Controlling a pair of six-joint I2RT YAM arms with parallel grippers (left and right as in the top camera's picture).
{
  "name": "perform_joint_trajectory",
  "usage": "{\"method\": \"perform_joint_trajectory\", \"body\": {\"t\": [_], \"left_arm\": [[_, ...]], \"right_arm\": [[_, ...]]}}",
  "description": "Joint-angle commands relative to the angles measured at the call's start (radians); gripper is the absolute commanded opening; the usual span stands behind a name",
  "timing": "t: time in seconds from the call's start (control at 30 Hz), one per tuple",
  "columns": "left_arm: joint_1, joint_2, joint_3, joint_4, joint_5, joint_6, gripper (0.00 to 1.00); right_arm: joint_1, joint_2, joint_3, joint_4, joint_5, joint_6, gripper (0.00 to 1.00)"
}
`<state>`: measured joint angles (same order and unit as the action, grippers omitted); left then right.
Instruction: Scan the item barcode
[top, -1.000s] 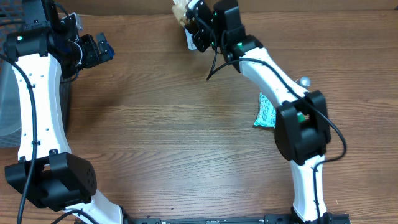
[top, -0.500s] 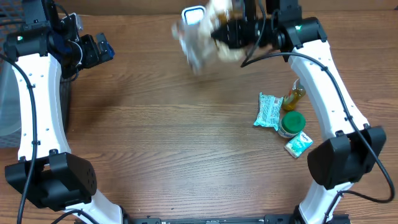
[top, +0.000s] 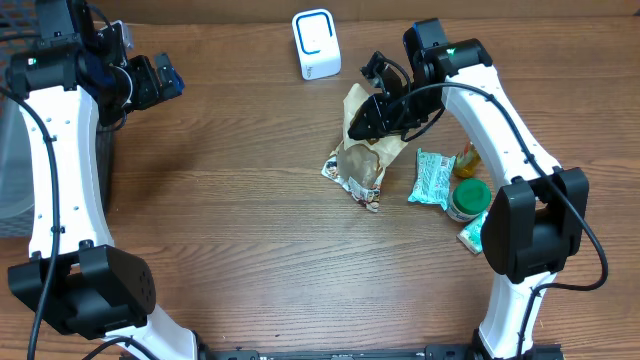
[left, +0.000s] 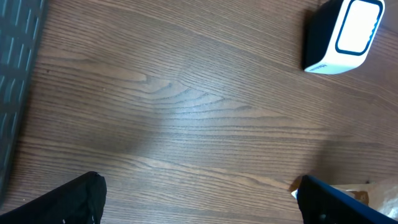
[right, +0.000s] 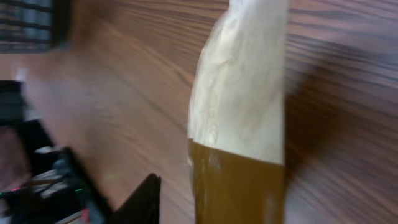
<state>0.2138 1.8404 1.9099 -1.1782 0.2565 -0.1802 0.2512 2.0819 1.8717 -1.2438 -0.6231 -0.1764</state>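
The snack bag (top: 362, 160), crinkled, tan above and clear with a printed hem below, rests on the wood-grain table (top: 250, 260), nearer than the scanner (top: 315, 44) and just left of a green-and-white packet (top: 432, 177). At far left the left gripper (top: 150, 82) hangs with its jaws fully spread and nothing between them. Only its wrist camera shows the scanner's dark side. The boxy white scanner stands at the table's far edge. Half a second ago the bag was a blur in the air beside it, and it has since come down to the tabletop. The right gripper (top: 368, 118) sits at the bag's upper end, but whether its jaws clamp the bag cannot be told. Its own camera gives a smeared close view of the bag, cream over amber. Only the overhead view shows the packet, a green-lidded jar (top: 468, 197) and a small bottle (top: 468, 157) clustered at right.
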Motion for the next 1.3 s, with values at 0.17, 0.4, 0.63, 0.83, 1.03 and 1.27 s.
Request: {"method": "perform_joint_trajectory", "body": {"t": [0.17,0.4,0.63,0.83,1.03,1.27], "left_arm": [[-0.001,-0.01,0.005,0.002,-0.005,0.008,1.0],[-0.001,-0.01,0.005,0.002,-0.005,0.008,1.0],[-0.001,-0.01,0.005,0.002,-0.005,0.008,0.99],[-0.001,-0.01,0.005,0.002,-0.005,0.008,1.0],[-0.001,-0.01,0.005,0.002,-0.005,0.008,1.0],[-0.001,-0.01,0.005,0.002,-0.005,0.008,0.99]], "right_arm": [[0.0,-0.002,-0.003,0.029,0.287,-0.031,0.77],[0.0,-0.002,-0.003,0.098,0.514,0.071,1.0],[0.009,-0.002,-0.003,0.167,0.687,0.209,1.0],[0.066,-0.002,-0.003,0.087,0.689,0.214,1.0],[0.138,-0.002,-0.003,0.024,0.689,0.191,1.0],[0.151,-0.002,-0.003,0.117,0.838,0.214,1.0]]}}
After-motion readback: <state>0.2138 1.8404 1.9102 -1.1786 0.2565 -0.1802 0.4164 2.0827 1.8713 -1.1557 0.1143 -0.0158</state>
